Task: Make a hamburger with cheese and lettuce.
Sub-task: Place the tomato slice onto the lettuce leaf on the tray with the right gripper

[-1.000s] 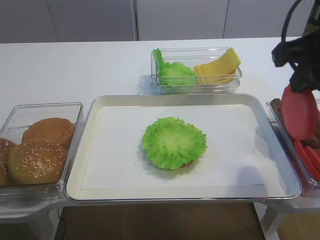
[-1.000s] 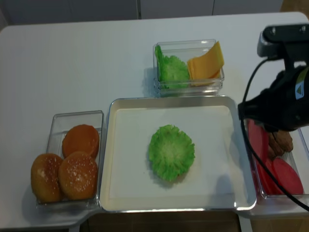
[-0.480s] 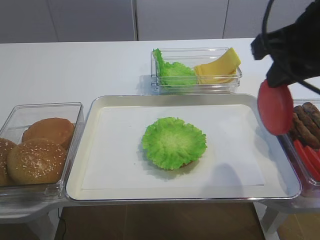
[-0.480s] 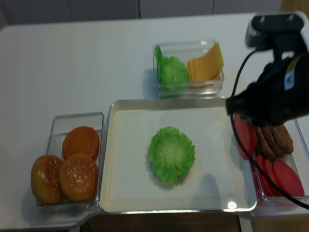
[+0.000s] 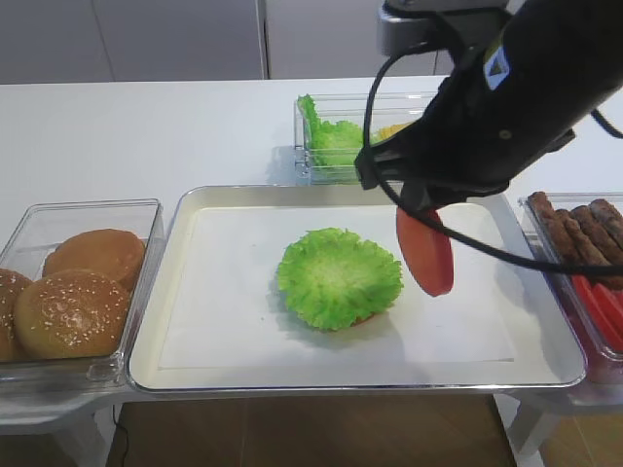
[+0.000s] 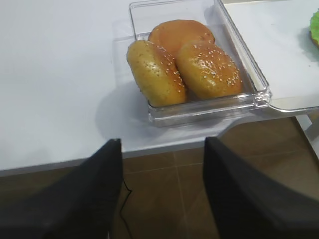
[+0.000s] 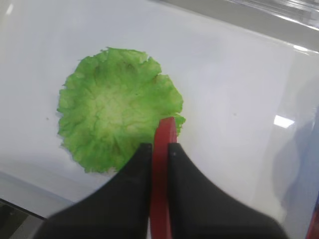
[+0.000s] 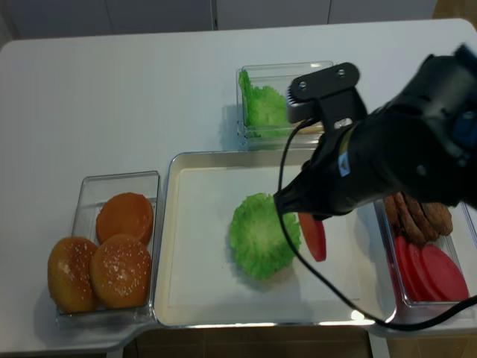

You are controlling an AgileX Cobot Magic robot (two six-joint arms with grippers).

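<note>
The hamburger (image 5: 338, 277) is a low stack with frilly lettuce (image 8: 259, 237) on top, in the middle of the metal tray (image 5: 175, 243). My right gripper (image 7: 159, 145) is shut on a red round slice (image 5: 425, 251), held on edge just above the stack's right rim; the slice also shows in the realsense view (image 8: 313, 236). The lettuce shows in the right wrist view (image 7: 114, 124). The cheese (image 5: 389, 130) lies in the back container, mostly hidden behind my right arm. My left gripper (image 6: 162, 149) is open and empty, off the table's front edge.
Spare lettuce (image 5: 331, 138) sits in the clear back container (image 8: 246, 134). A clear box of sesame buns (image 5: 73, 302) stands left of the tray and shows in the left wrist view (image 6: 187, 64). A box with red slices (image 8: 432, 268) and brown patties (image 5: 584, 229) stands right.
My right arm has swung left from the right-hand box, carrying the red slice over the tray to the lettuce stack's right edge. The stack has not moved.
</note>
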